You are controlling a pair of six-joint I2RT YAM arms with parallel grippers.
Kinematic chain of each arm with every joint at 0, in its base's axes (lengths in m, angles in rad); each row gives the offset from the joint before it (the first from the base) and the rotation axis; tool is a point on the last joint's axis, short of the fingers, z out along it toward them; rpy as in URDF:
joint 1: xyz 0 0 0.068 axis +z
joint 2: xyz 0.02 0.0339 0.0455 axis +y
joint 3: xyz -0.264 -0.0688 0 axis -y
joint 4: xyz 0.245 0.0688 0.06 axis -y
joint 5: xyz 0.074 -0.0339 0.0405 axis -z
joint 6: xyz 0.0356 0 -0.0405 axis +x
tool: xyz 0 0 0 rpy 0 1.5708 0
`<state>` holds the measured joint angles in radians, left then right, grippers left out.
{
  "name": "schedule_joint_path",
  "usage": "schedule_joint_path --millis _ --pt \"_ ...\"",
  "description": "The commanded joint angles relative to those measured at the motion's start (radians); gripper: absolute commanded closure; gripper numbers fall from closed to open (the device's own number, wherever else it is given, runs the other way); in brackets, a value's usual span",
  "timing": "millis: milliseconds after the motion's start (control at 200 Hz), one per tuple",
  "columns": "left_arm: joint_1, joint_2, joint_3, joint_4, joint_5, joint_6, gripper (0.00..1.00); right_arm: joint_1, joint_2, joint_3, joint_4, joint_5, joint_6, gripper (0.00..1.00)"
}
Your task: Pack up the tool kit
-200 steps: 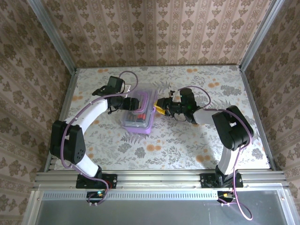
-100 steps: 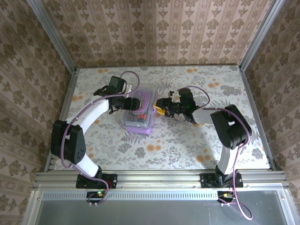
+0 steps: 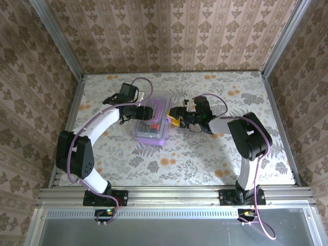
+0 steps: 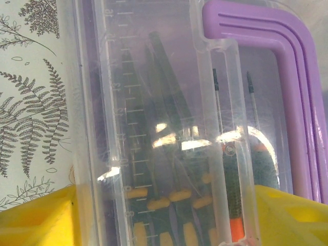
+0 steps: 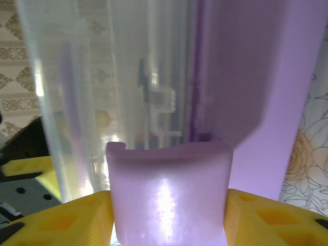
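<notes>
The tool kit [image 3: 151,122] is a clear plastic case with purple trim, lying mid-table with its lid down. Black-and-yellow tools [image 4: 171,197] and an orange-banded screwdriver [image 4: 233,202] show through the lid. My left gripper [image 3: 144,114] reaches over the case from the left. Its yellow fingers [image 4: 36,218] press both sides of a raised clear section of the lid [image 4: 164,128]. My right gripper [image 3: 172,119] meets the case's right side. The purple latch [image 5: 169,195] fills the gap between its yellow fingers [image 5: 56,218].
The floral tabletop [image 3: 205,154] lies open in front of and to the right of the case. Patterned walls and metal rails [image 3: 72,115] bound the table on three sides.
My right gripper has edged a little left toward the case and its jaws have widened around the latch. The left arm and the case have stayed still.
</notes>
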<state>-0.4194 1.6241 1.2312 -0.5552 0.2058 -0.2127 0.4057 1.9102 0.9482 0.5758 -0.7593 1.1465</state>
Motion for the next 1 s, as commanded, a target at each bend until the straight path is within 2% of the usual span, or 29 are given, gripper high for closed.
schedule_joint_path --millis 0,385,675,995 --pt "-0.012 0.104 -0.077 -0.143 0.055 -0.036 0.44 0.009 0.042 0.019 0.004 -0.025 -0.021 0.4" --pt "-0.013 0.105 -0.075 -0.144 0.063 -0.036 0.44 0.008 0.019 0.035 -0.016 -0.016 -0.053 0.44" --pt "-0.013 0.109 -0.077 -0.146 0.063 -0.033 0.44 0.005 -0.023 0.035 -0.007 -0.007 -0.045 0.34" --pt "-0.013 0.113 -0.077 -0.145 0.063 -0.034 0.44 0.0 -0.055 0.02 0.013 0.001 -0.026 0.33"
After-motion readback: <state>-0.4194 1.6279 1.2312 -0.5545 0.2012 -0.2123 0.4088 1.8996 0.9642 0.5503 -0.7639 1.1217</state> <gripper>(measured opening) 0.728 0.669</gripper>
